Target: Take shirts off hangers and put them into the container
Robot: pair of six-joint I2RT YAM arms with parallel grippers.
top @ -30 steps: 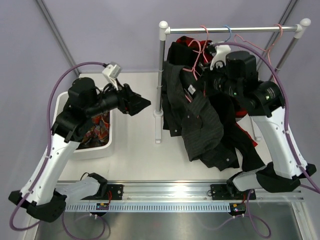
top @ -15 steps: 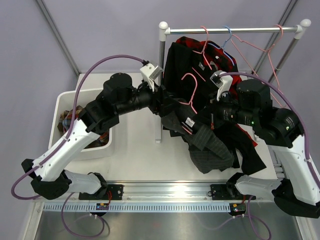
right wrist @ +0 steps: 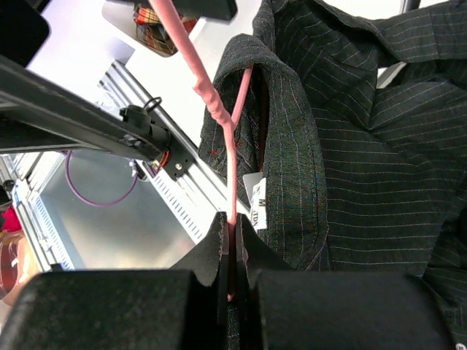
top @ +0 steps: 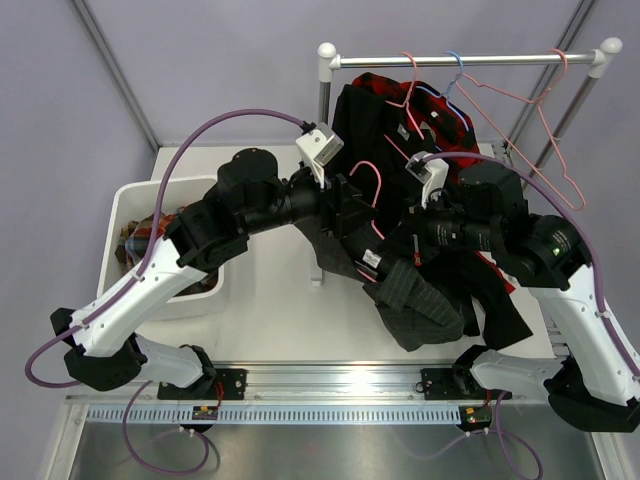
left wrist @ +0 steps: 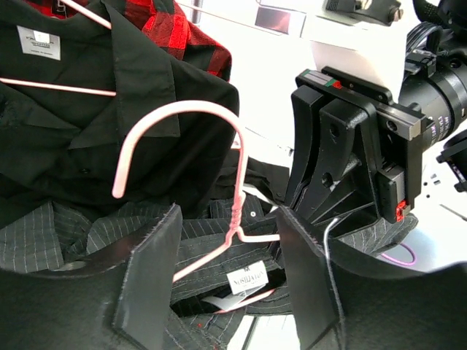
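- One shirt, the red-green-cream plaid [top: 140, 245], already lies in the white container [top: 120, 200] at the far left of the table. By my reckoning three are left.
- My left claw [left wrist: 228, 219] is released. Its fingers [left wrist: 157, 277] stand apart on either side of the pink hanger [left wrist: 182, 117], at its twisted neck, and I cannot see them touching the wire.
- That hanger is off the rail [top: 460, 60]. Its hook is free and curls up and over toward the far left, and its neck runs down into the collar.
- The charcoal pinstriped shirt [top: 420, 300] hangs on it at mid-table. Its long axis runs from the collar in the middle down to the near right, where the lower cloth is heaped on the table.
- My right claw [right wrist: 232, 222] is clenched on the pink wire just below the twist, holding hanger and shirt up.
- I judge the step in hand is getting this shirt off its hanger, and it is not yet free.
- On the far right, the plain black shirt [top: 350, 120] and the red-and-black check shirt [top: 455, 125] hang from the rail on their hangers, untouched, beside a bare pink hanger [top: 540, 120].
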